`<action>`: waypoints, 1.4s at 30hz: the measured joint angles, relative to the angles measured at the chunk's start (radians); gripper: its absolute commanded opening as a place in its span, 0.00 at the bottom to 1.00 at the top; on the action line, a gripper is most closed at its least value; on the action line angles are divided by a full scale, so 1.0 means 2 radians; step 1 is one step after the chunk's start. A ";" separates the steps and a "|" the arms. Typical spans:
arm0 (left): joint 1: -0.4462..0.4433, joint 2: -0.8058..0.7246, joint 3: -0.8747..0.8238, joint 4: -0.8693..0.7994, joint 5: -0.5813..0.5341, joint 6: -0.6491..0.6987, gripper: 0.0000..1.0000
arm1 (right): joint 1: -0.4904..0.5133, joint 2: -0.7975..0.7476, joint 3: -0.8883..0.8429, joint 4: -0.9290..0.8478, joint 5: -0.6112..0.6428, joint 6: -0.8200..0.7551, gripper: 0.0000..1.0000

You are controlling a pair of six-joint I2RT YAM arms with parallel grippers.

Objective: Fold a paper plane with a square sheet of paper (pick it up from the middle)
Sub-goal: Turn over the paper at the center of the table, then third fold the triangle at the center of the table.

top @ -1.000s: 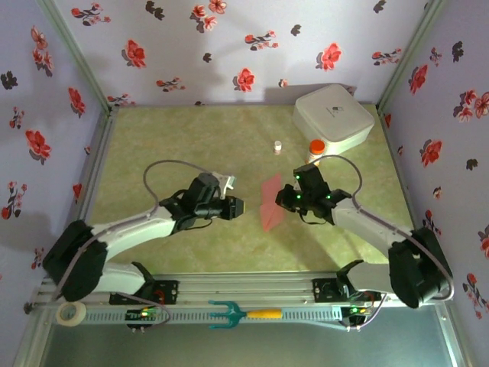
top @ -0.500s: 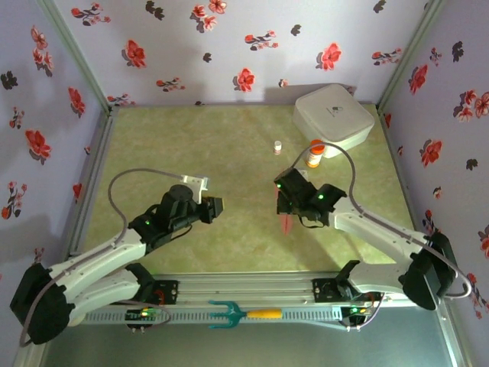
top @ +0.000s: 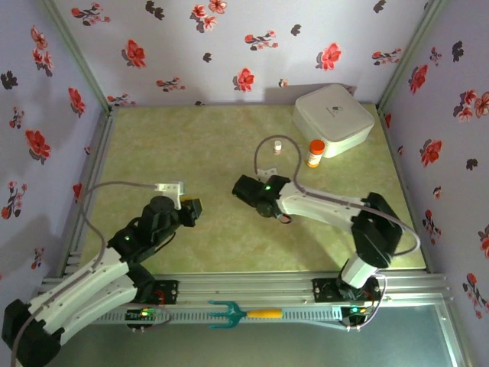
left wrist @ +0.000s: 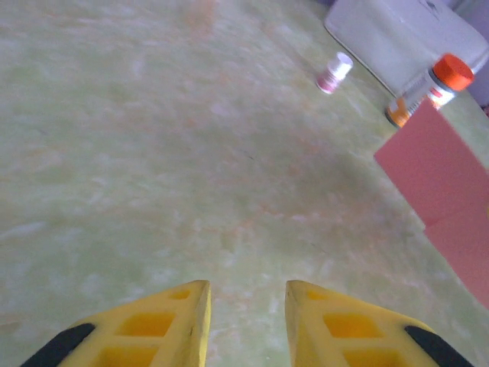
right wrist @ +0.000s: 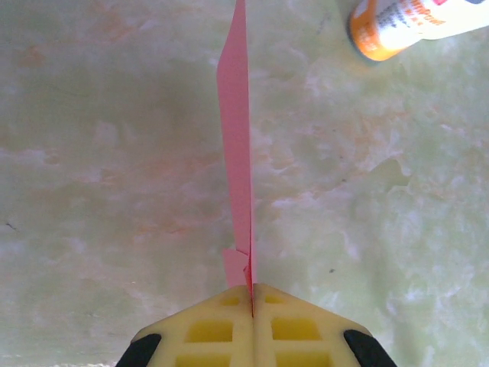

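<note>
Table (top: 191, 145): mottled green surface, smooth, matt.
Paper (right wrist: 238, 153): thin, pink, matt, sharply creased.
Right gripper (right wrist: 252, 289) fingers (right wrist: 206, 329): yellow plastic, matt, with moulded recesses and black pads (right wrist: 145, 352) at the outer sides.
Box (top: 333, 115) at the far right corner: white plastic, smooth, slight sheen.
Bottle (top: 315, 153): glossy plastic, orange cap.
Near-edge rail (top: 244, 287): bare metal, dull sheen.
Walls (top: 229, 46): flower-printed, matt.

L arm (top: 114, 252) retracted; paper (right wrist: 238, 153) held in R gripper.

The paper (right wrist: 238, 138) is salmon-pink, the right tool (right wrist: 252, 289) yellow, the table (top: 199, 145) mottled green, the walls (top: 176, 46) lilac with red flowers.
</note>
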State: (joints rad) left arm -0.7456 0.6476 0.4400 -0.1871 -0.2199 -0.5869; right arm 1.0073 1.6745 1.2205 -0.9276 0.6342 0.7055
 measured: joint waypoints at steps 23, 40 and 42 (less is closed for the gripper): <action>0.006 0.030 -0.002 -0.044 0.019 -0.020 0.27 | -0.059 -0.073 -0.120 0.303 -0.305 0.051 0.38; 0.014 0.365 0.089 0.109 0.275 -0.075 0.24 | -0.175 -0.067 -0.278 0.490 -0.488 0.099 0.02; 0.014 0.382 0.094 0.121 0.289 -0.084 0.25 | -0.177 -0.051 -0.278 0.499 -0.499 0.099 0.01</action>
State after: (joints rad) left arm -0.7166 1.4124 0.6285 0.0555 0.3576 -0.7551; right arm 0.6529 1.5734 0.6643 0.0696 -0.3637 0.9028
